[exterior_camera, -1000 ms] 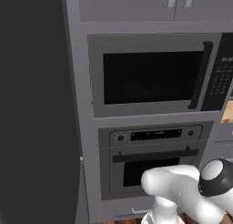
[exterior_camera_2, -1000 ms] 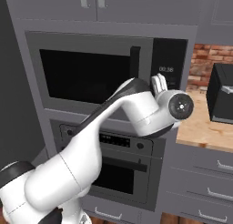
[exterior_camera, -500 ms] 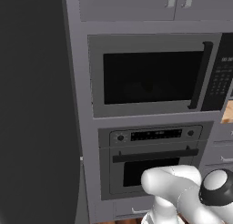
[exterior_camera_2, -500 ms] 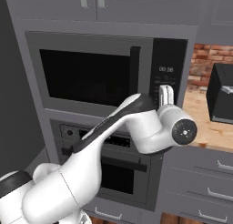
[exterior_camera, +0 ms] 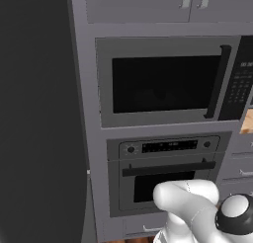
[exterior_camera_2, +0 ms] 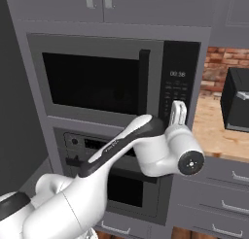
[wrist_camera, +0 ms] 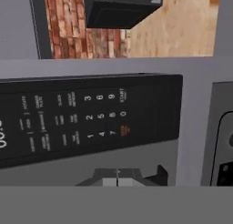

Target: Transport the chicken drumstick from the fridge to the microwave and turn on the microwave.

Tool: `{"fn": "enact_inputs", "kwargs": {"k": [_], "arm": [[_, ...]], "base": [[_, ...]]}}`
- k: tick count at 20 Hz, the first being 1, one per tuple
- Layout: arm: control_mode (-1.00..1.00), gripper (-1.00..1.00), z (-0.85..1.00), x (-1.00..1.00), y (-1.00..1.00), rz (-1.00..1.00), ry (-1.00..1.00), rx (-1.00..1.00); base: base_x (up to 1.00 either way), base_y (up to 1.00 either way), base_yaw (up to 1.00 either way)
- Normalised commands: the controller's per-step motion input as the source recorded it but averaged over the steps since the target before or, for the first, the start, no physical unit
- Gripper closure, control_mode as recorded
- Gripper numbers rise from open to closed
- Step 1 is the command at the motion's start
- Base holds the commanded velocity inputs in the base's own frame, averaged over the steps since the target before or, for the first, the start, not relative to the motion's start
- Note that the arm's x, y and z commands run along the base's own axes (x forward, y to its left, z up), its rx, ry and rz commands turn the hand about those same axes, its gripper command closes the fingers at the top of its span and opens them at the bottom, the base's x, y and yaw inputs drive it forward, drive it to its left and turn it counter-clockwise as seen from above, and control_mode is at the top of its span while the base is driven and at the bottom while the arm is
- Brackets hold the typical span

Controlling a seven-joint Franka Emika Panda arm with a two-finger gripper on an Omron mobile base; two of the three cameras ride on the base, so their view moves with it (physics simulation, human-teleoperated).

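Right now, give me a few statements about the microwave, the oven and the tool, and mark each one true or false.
1. The microwave door is shut. True.
2. The tool is wide open. False: its fingers are closed together.
3. The tool is up by the keypad panel. True.
4. The oven sits above the microwave. False: it sits below it.
5. The tool holds the chicken drumstick. False: nothing is between its fingers.
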Motion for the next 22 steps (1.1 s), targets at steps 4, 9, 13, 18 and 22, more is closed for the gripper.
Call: {"fn": "enact_inputs", "kwargs": {"k": [4, 9, 13, 18, 22], "arm": [[-1.0, 1.0, -0.07, 0.02, 0.0, -0.03, -0.14, 0.02], [-1.0, 1.0, -0.06, 0.09, 0.0, -0.03, -0.07, 0.05], [-1.0, 1.0, -0.05, 0.12, 0.0, -0.04, -0.08, 0.03], [-1.0, 1.0, -0.02, 0.09, 0.0, -0.02, -0.05, 0.02], [-1.0, 1.0, -0.04, 0.11, 0.0, -0.01, -0.02, 0.0]], "base": [[0.0, 0.0, 0.0], [0.0, 0.0, 0.0], [0.0, 0.0, 0.0], [0.0, 0.0, 0.0], [0.0, 0.0, 0.0]]}}
